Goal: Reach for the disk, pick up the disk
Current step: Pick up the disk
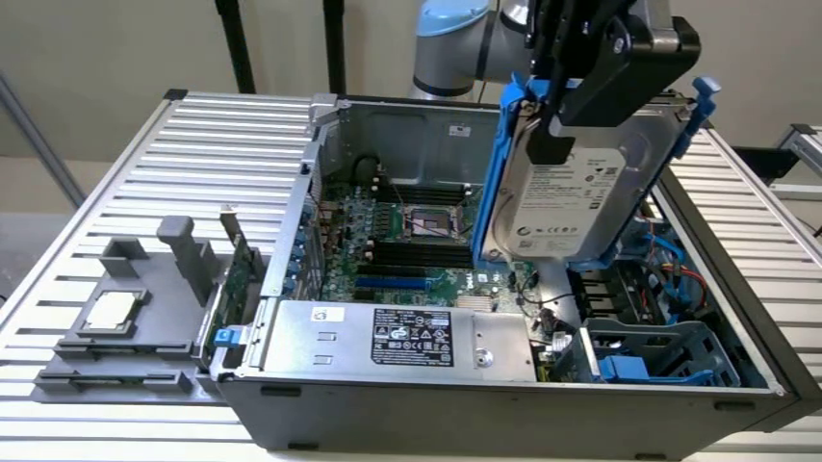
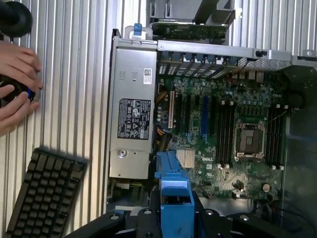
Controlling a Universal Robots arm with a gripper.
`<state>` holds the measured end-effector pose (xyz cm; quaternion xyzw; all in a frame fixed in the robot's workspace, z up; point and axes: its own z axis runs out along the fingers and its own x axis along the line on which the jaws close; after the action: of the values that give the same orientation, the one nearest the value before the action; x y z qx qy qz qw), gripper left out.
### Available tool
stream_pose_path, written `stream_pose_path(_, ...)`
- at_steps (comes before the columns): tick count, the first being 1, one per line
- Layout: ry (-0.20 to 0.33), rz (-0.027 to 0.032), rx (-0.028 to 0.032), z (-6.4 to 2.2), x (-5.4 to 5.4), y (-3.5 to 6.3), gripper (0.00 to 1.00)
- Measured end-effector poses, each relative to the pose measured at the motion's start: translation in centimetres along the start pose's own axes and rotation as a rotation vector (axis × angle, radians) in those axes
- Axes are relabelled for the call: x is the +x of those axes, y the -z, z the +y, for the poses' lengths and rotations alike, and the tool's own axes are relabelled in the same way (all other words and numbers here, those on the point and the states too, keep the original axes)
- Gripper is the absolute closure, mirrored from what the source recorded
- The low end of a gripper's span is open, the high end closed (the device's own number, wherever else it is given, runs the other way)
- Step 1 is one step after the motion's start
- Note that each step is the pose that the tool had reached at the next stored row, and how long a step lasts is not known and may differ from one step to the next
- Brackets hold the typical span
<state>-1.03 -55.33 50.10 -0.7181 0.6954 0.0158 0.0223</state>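
The disk [image 1: 584, 192] is already off its seat and up in the air: the fingers [image 1: 555, 130] are clamped on its upper edge, one black finger lying across the labelled face, and it hangs tilted beneath them in its blue frame [image 1: 495, 173]. In the wrist view the frame's blue end [image 2: 174, 191] sits right between the fingers. Directly below the fingers lies the open case [image 1: 514, 414] with its motherboard [image 1: 404, 241], and nearer the front, the silver box [image 1: 398, 337] with the black label. The bay [image 1: 649, 351] with blue plastic parts stands low in the case, below the hanging disk. Well off to one side of the fingers, on the slatted tabletop [image 1: 154, 183], a grey tray [image 1: 115, 327] carries a small chip [image 1: 110, 310]. A person's hands [image 2: 15, 89] rest on the tabletop beside a keyboard [image 2: 44, 196], well apart from the fingers. By my judgement the reach is done and so is the pick-up, since the disk touches nothing but the fingers.
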Motion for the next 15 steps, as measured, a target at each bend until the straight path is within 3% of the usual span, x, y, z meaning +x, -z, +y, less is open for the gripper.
stream_pose_path(7,0.0,-0.0002,-0.006,-2.19,1.3,0.05,0.67)
stream_pose_path(15,-0.001,-0.0006,-0.0209,-4.31,2.9,0.11,0.67)
